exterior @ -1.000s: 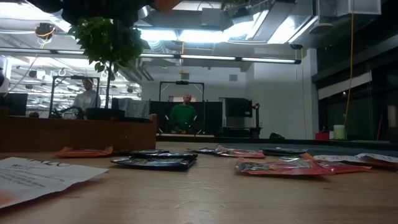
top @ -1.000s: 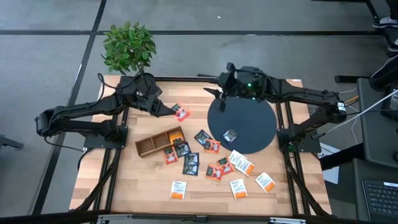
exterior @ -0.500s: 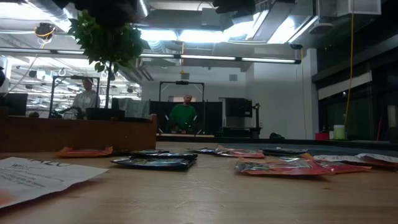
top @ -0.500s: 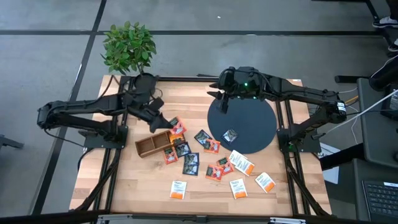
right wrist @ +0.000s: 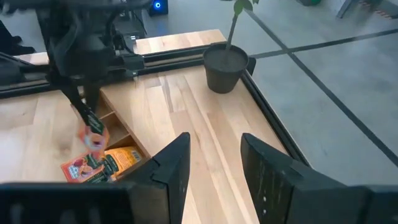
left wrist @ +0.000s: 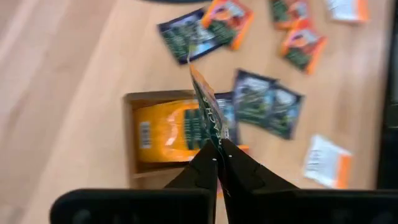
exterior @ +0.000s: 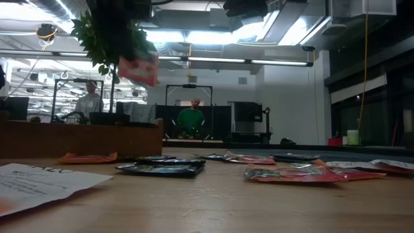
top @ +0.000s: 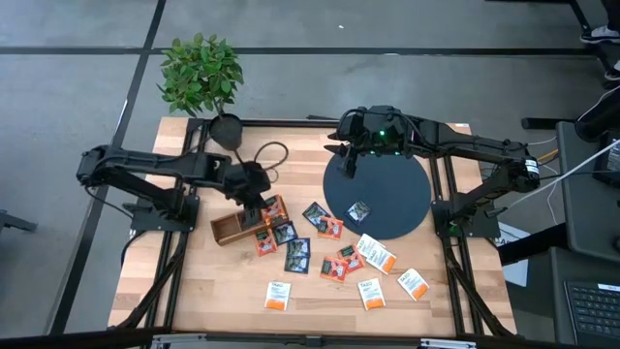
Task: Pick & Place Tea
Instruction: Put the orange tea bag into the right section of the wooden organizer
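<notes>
The left arm has swung in from the table's back edge, and its left gripper [top: 262, 206] is now hanging over the wooden box [top: 232, 225], clenching a red-orange sachet [left wrist: 208, 115] that is sticking out edge-on beyond its fingertips. The right gripper [top: 349, 160] is hovering spread and empty over the dark disc [top: 387, 194].

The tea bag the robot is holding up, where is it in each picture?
High view: the held tea bag hangs under the left gripper, over the wooden box.
Low view: it floats in the air at upper left, beside the plant.
Left wrist view: pinched edge-on at the fingertips.
Right wrist view: dangling far off.
Shared landmark: the wooden box, right below it.
</notes>
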Robot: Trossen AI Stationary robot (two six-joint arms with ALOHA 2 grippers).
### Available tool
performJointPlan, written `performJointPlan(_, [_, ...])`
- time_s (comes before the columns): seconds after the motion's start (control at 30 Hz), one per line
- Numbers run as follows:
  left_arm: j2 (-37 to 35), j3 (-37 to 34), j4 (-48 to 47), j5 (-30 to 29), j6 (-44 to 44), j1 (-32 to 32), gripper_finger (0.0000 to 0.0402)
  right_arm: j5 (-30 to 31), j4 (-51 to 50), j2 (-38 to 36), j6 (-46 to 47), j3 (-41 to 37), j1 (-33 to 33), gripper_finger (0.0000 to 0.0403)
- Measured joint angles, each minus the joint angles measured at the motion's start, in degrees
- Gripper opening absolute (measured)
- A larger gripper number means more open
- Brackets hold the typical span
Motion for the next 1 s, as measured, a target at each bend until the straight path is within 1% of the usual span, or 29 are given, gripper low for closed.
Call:
performJointPlan(0.17, [2.5, 0.32, 0.18, -8.67, 2.65, -1.97, 0.0003, 0.02, -0.34, 0.0, 0.04, 0.0, 0.0, 0.0145])
performJointPlan(0.27, [3.4, 0.32, -0.16, -11.8, 3.58, -3.07, 0.0003, 0.04, -0.34, 0.0, 0.02, 0.0, 0.0, 0.0145])
performJointPlan(0.5, [6.28, 0.3, -2.82, -13.55, 3.51, -6.43, 0.0003, 0.07, -0.36, 0.0, -0.04, 0.0, 0.0, 0.0145])
performJointPlan(0.63, [7.4, 0.29, -2.96, -16.76, 3.57, -8.38, 0.0003, 0.09, -0.43, 0.02, -0.11, 0.0, 0.0, 0.0145])
performJointPlan(0.83, [7.71, 0.29, -2.87, -21.67, 3.55, -8.38, 0.0003, 0.13, -0.43, 0.02, -0.15, 0.0, 0.0, 0.0145])
performJointPlan(0.9, [7.69, -0.17, -2.19, -21.8, 3.53, -8.15, 0.0003, 0.13, -0.43, 0.02, -0.15, 0.0, 0.0, 0.0145])
performJointPlan(1.0, [7.68, -1.98, -1.49, -20.31, 1.94, -7.8, 0.0003, 0.11, -0.43, 0.02, -0.04, 0.0, 0.0, 0.0145])
